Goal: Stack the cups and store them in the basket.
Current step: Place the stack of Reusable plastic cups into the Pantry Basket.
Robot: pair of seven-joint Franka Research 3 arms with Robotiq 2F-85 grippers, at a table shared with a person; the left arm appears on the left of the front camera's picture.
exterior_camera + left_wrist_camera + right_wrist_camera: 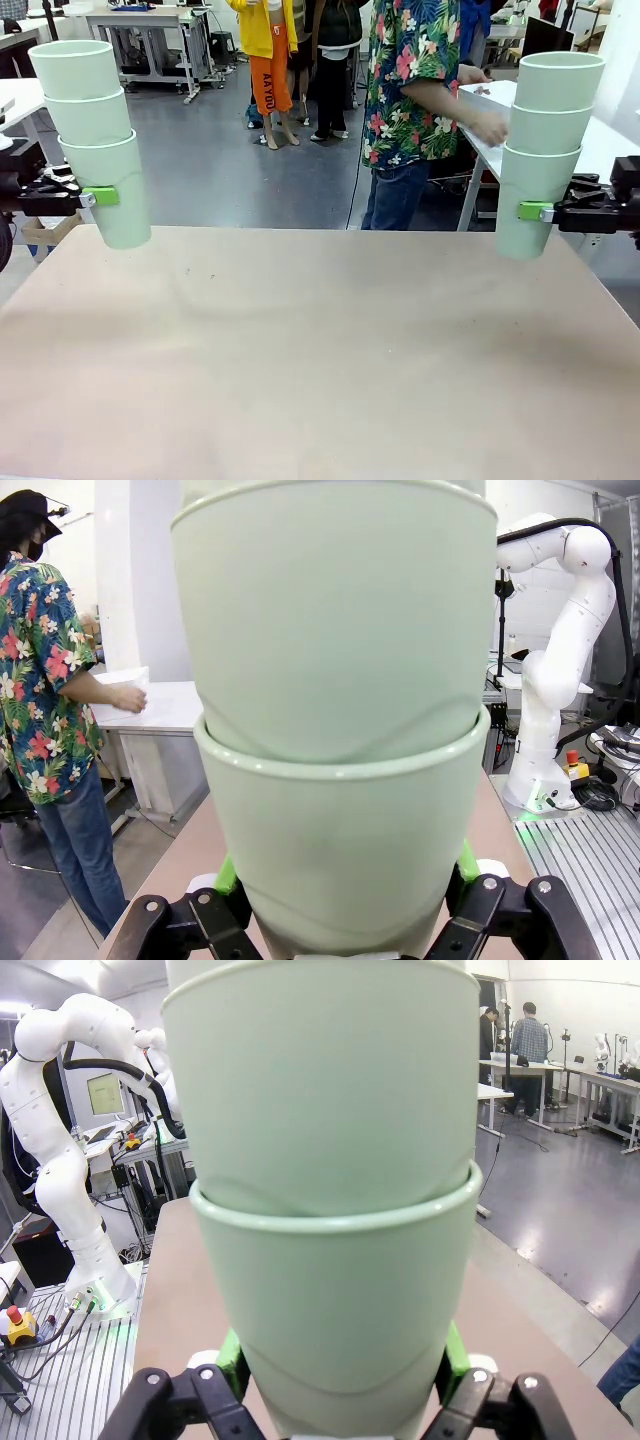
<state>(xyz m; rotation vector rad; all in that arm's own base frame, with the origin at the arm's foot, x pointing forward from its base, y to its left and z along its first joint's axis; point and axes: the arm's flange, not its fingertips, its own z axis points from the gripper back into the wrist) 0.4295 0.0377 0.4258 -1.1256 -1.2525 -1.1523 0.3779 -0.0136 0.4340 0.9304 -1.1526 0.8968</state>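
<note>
Clamped in the left jaws, green pads against the bottom cup: a nested left stack of three mint-green cups (pixel 95 140), held off the desk (pixel 320 350) near its left edge, leaning slightly. Likewise at the right edge: right jaws closed around the lowest cup of the right stack of three (pixel 545 150), upright, off the surface. Insides of the top cups hidden. Open tan desk between the two stacks. Past the far edge, a person in a floral shirt (pixel 410 80), hand (pixel 490 128) on a white table (pixel 605 140).
</note>
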